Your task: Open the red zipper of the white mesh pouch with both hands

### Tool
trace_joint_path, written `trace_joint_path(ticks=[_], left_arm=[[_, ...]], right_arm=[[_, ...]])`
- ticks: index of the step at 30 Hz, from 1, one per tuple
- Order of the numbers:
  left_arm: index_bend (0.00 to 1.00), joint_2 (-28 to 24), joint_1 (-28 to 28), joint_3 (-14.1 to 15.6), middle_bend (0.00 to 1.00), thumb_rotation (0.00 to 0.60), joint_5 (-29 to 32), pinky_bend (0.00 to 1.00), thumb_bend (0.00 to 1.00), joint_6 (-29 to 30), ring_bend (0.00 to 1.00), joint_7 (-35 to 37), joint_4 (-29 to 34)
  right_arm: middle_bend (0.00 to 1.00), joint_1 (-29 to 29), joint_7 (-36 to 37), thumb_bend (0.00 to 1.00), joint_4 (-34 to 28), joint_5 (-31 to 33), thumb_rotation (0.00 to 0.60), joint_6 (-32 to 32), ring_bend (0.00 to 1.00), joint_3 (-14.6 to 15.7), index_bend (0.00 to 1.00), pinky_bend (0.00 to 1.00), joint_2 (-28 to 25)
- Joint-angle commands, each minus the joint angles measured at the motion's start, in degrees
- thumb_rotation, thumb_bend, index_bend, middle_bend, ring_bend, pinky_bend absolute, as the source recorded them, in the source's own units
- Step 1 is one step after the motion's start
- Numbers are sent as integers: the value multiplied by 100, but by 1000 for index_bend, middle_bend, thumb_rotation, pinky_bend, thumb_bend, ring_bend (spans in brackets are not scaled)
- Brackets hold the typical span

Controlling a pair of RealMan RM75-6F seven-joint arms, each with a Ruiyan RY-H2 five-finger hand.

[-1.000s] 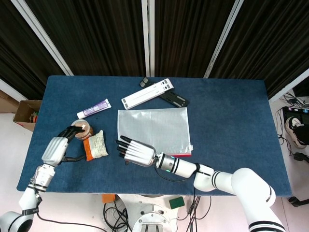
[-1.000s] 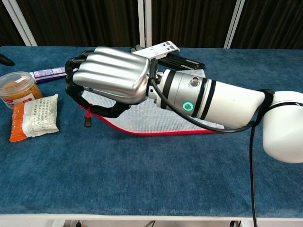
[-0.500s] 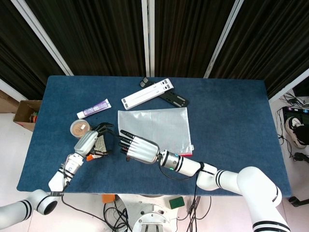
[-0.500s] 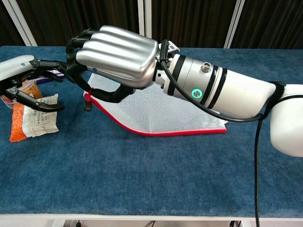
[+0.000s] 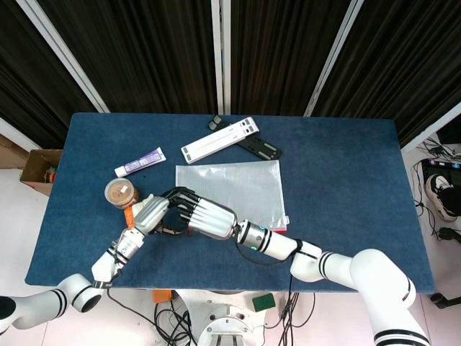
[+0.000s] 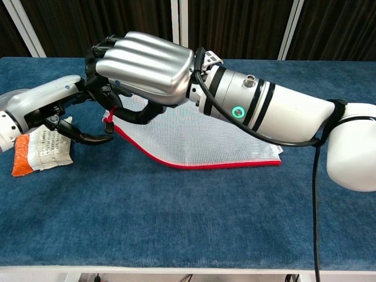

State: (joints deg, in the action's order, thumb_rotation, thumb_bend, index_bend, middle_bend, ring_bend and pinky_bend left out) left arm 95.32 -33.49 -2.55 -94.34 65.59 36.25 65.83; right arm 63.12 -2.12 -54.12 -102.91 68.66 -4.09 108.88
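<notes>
While the right hand (image 6: 144,69) hovered knuckles-up over the mesh pouch (image 6: 200,138) corner (grip unclear), the left hand (image 6: 56,108) reached in, fingers spread, holding nothing.

The head view looks steeply down from high above, taking in the whole blue counter (image 5: 346,180) against dark curtains. The chest view sits low at the counter's near edge, facing across it, very close. Both share the white mesh pouch (image 5: 230,187) and both hands.
</notes>
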Motion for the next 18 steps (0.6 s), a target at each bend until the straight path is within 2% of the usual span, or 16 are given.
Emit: trace_joint_path(ticks=[1, 12, 18], left_arm=[[443, 79, -29, 29, 148, 600, 27, 170, 250, 19, 90, -18, -95], [493, 212, -87, 129, 149, 600, 85, 170, 300, 54, 91, 47, -312], [610, 280, -62, 153, 202, 600, 171, 170, 336, 102, 96, 378, -339]], right_arm=[[391, 2, 17, 477, 15, 2, 600, 11, 166, -1, 819, 206, 6], [392, -1, 61, 477, 43, 15, 600, 39, 166, -1, 823, 207, 1], [393, -30, 77, 477, 28, 27, 600, 58, 166, 16, 831, 207, -13]])
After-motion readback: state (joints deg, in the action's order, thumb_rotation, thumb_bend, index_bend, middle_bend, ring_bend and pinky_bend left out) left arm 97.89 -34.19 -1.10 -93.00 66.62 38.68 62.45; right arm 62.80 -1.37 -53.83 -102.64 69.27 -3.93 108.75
